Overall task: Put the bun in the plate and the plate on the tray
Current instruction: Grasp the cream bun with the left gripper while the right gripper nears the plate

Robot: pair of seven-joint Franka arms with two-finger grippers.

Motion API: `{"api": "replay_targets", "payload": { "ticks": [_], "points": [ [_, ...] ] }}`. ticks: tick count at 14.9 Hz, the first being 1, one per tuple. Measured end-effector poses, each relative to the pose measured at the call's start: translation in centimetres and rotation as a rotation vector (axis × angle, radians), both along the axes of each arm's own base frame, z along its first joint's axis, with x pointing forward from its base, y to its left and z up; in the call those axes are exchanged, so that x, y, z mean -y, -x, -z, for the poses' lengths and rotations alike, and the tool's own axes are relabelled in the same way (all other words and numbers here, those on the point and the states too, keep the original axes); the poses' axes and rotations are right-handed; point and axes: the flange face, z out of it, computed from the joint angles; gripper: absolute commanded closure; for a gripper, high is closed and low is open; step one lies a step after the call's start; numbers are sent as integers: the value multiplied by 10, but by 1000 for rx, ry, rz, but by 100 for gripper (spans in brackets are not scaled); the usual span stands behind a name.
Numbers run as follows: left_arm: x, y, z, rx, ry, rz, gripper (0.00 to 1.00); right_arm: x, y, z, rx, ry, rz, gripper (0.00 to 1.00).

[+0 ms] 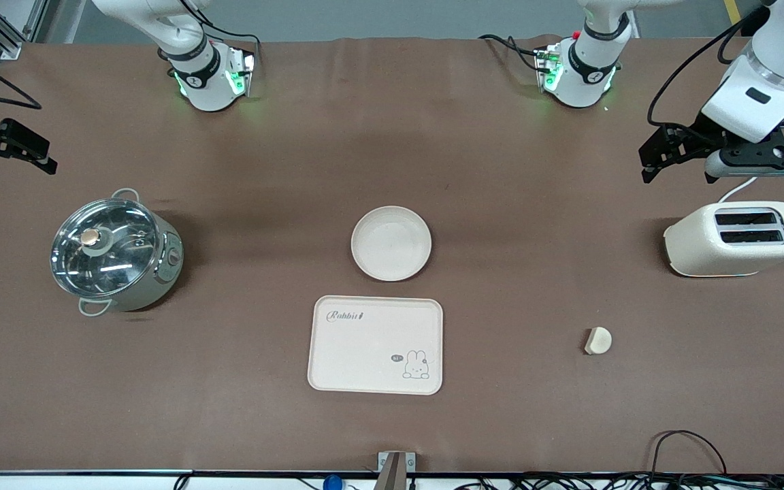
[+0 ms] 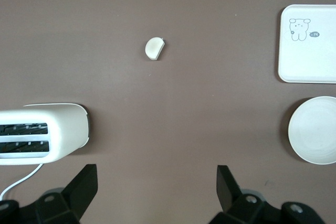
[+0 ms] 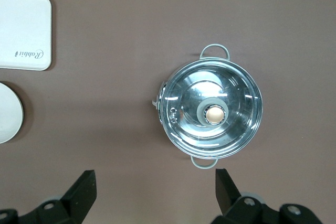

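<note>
The round cream plate (image 1: 391, 243) lies empty at the table's middle. The cream "Rabbit" tray (image 1: 365, 354) lies empty just nearer the front camera than the plate. The small cream bun (image 1: 597, 340) lies on the table toward the left arm's end, nearer the camera than the toaster. My left gripper (image 1: 676, 173) hangs open and empty in the air beside the toaster; its view shows the bun (image 2: 154, 48), tray (image 2: 308, 43) and plate (image 2: 315, 129) past the open gripper (image 2: 156, 182). My right gripper (image 1: 19, 167) hangs open and empty at the right arm's end, and shows in its own view (image 3: 155, 187).
A cream toaster (image 1: 736, 239) with a white cord stands at the left arm's end. A steel pot with a glass lid (image 1: 114, 250) stands at the right arm's end, also in the right wrist view (image 3: 212, 113). Cables run along the table's near edge.
</note>
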Motion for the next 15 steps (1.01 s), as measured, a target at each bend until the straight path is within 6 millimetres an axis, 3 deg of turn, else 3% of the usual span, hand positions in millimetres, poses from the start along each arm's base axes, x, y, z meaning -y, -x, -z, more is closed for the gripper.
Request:
{"api": "replay_targets", "payload": {
  "ticks": [5,8,10,13,15],
  "points": [
    [-2,-7,-6,-30,-1,-2,0,0,0,0,1,0,-1,0],
    [-7,-21,32,-101,-58,4,0,-5,-6,5,10,-6,-6,0],
    [-9,-53,90,-136,-54,36,0,-14,-20,23,2,-55,-9,0],
    [-11,-113,218,-144,-54,165,0,-36,-49,68,-31,-102,-22,0],
    [-10,-138,295,-121,-44,267,0,-65,-67,100,-45,-95,-60,0]
  ]
}}
